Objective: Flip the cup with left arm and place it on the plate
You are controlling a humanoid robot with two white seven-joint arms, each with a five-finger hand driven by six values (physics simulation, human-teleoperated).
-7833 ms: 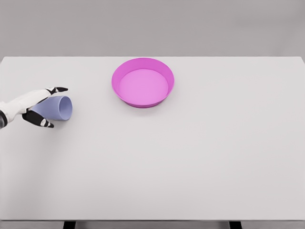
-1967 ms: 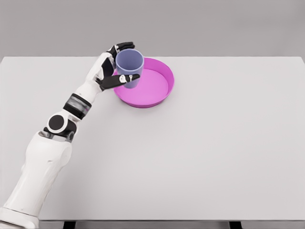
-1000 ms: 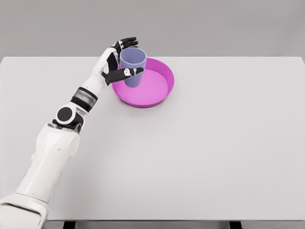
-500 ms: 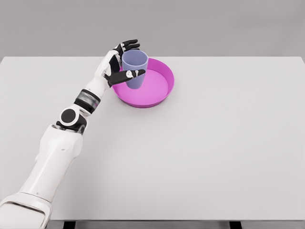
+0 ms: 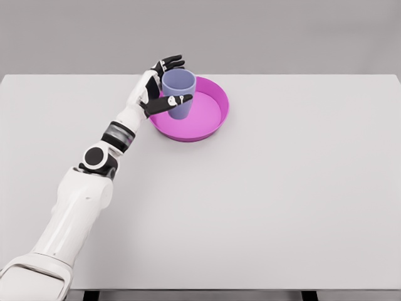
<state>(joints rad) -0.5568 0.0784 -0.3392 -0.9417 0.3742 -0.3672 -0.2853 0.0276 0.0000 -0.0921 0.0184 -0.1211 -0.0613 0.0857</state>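
Observation:
The lavender cup stands upright, mouth up, over the left part of the magenta plate. My left hand wraps around the cup's left side, thumb across its front and fingers behind its rim. I cannot tell whether the cup's base touches the plate floor. The left arm stretches in from the lower left corner. The right arm is out of view.
The white table extends wide to the right and front of the plate. Its far edge runs just behind the plate.
The left hand has carried the cup, earlier lying on its side at the table's left, to the plate and turned it upright. In the last second it shifted slightly right and lower.

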